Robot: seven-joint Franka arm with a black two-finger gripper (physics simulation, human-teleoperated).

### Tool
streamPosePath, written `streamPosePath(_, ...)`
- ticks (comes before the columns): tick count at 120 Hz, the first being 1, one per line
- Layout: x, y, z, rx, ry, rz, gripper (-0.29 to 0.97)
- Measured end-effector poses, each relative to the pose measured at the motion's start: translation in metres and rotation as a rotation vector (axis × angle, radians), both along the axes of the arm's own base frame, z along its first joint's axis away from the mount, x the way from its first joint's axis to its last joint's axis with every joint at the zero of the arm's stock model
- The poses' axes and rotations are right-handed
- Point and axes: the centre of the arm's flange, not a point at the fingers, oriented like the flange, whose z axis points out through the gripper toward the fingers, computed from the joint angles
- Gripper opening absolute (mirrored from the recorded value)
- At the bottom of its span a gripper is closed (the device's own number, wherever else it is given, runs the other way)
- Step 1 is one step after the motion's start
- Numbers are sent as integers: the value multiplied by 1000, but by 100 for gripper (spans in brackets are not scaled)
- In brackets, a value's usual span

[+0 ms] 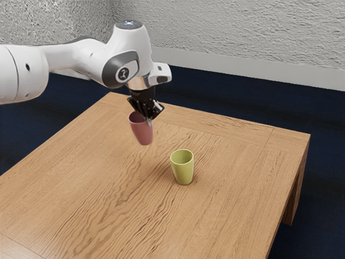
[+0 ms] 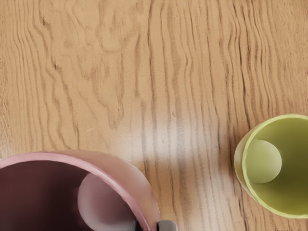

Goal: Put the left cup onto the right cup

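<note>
step: carry phase. grasp and lift look done, the stack is not yet made.
end effector: black two-finger end effector [image 1: 147, 117] is closed down narrow, pinching one side of the rim wall of the smooth, handleless pink cup [image 1: 141, 129]. nothing else in its grip.
pink cup: off the surface, hanging under the hand above the light, grained wooden bench [image 1: 108, 205], mouth up, tilted a bit. in the wrist view its rim [image 2: 72, 192] sits right under the hand.
target: smooth, handleless green cup [image 1: 182, 166], upright on the bench, mouth open, nothing inside. it sits toward the exterior view's right of the pink cup and nearer that camera.
gap: the two cups are apart, near each other, not touching. wrist view shows bare wood between the pink cup and the green cup [image 2: 276, 166].
next move (judgement): translate toward the green cup until the pink base is centred over its mouth, level out the tilt, then descend slowly and let go only once it is seated.
risk (judgement): the one-sided rim pinch plus the tilt could let the base catch the green rim and tip that cup. height looks enough to clear it, but i can't tell for sure.
</note>
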Motion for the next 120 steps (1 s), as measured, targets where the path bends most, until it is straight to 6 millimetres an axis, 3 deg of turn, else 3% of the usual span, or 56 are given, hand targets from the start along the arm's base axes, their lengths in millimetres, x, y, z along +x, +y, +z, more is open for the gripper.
streamPosePath(38,-7,-34,29,31,19,-1,-10)
streamPosePath(58,-14,-53,34,51,32,-1,-10)
streamPosePath(120,-17,-72,43,69,23,57,-10)
